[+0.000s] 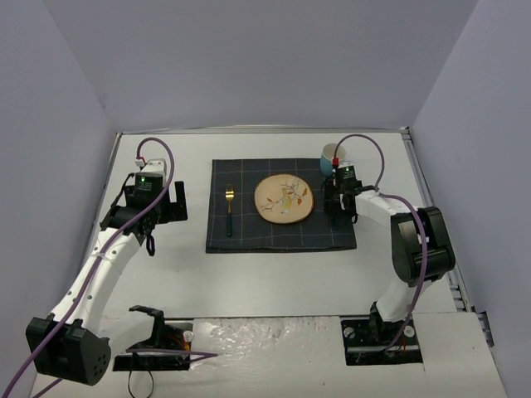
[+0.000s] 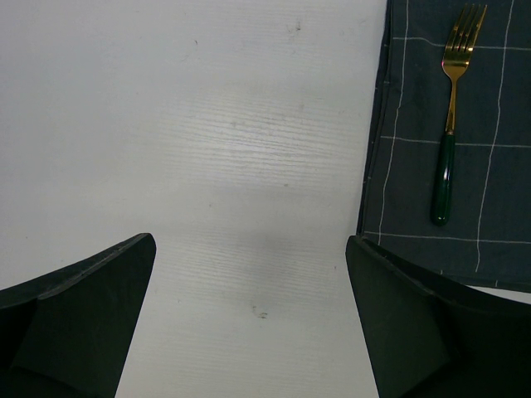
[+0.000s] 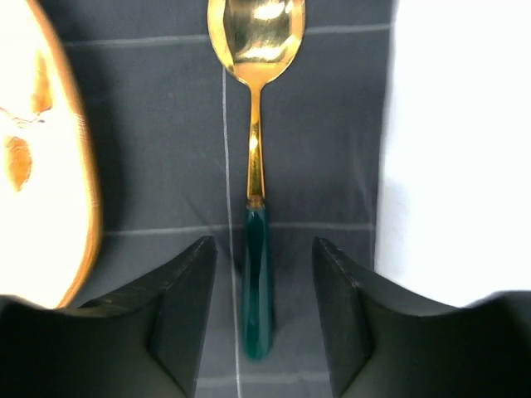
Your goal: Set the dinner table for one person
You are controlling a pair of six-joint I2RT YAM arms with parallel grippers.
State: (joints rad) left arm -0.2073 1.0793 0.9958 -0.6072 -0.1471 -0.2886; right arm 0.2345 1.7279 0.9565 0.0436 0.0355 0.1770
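Observation:
The white dinner table (image 1: pixel 274 274) carries a dark navy checked mat (image 1: pixel 249 232). On the mat lie a round patterned plate (image 1: pixel 284 198) in the middle and a gold fork (image 1: pixel 230 210) with a green handle on the left. My right gripper (image 3: pixel 264 274) hangs over the mat's right strip, open. A gold spoon (image 3: pixel 255 166) with a green handle lies flat between its fingers, with a gap on each side. My left gripper (image 2: pixel 249 274) stands wide open over bare table (image 2: pixel 207 124), left of the mat (image 2: pixel 489 191) and the fork (image 2: pixel 449 133).
A blue cup (image 1: pixel 329 159) stands on the mat's far right corner, behind the right gripper (image 1: pixel 338 217). In the right wrist view the plate's rim (image 3: pixel 33 166) lies close on the left and white table (image 3: pixel 456 149) on the right. Grey walls enclose the table.

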